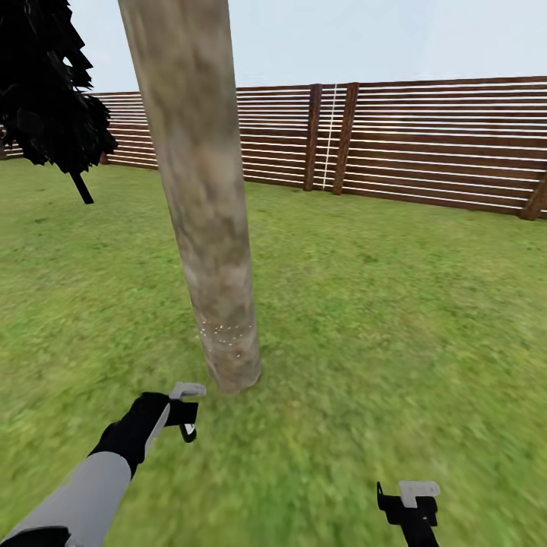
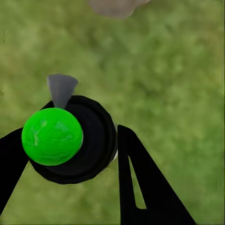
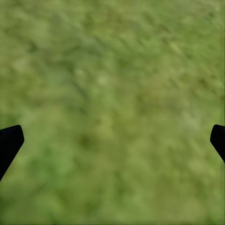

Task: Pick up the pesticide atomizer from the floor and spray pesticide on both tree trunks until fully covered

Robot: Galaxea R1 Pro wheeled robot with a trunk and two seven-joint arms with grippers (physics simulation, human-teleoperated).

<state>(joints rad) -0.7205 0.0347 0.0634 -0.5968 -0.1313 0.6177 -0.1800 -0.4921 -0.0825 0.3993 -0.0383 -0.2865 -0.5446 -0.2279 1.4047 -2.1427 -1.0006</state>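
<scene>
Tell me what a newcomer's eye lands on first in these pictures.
First the tree trunk, a pale mottled column rising from the lawn just ahead of the robot, with white specks dusted low on its bark. Next, in the left wrist view, the bright green ball atop a round black body held in the left gripper.

The tree trunk stands on the lawn, ahead and left of centre. The fence runs behind it. A second tree stands far left, before the fence. The left gripper hangs just before the trunk's base, the right gripper well to its right.
</scene>
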